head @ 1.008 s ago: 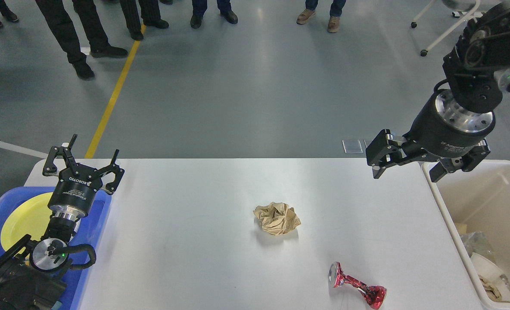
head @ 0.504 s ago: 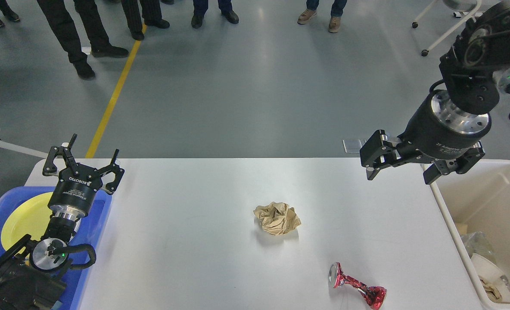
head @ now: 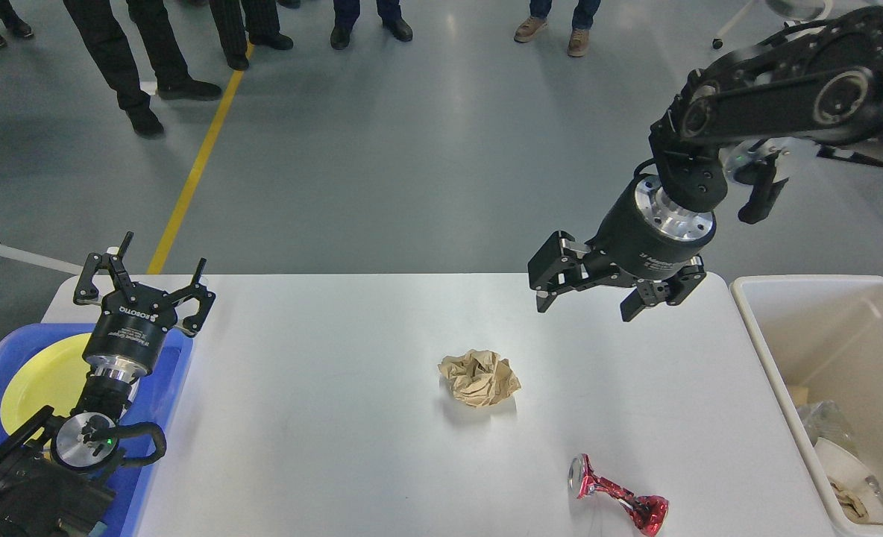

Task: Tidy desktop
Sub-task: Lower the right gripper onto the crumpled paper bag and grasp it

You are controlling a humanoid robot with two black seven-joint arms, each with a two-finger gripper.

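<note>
I log: desktop (head: 322, 418) white; paper ball (head: 479, 377) tan; crushed can (head: 619, 495) red/silver; tray (head: 159, 388) blue w/ yellow plate (head: 39, 380); bin (head: 852, 350) beige, far right.

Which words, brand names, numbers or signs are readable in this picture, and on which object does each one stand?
"ROBOTIQ": white letters on the black body of the left gripper.
Right gripper: a line of small white print on its black body, beginning with what looks like "2F"; the rest is too small to read.
Crushed red can: no print can be made out.
Nothing else carries readable text.
</note>
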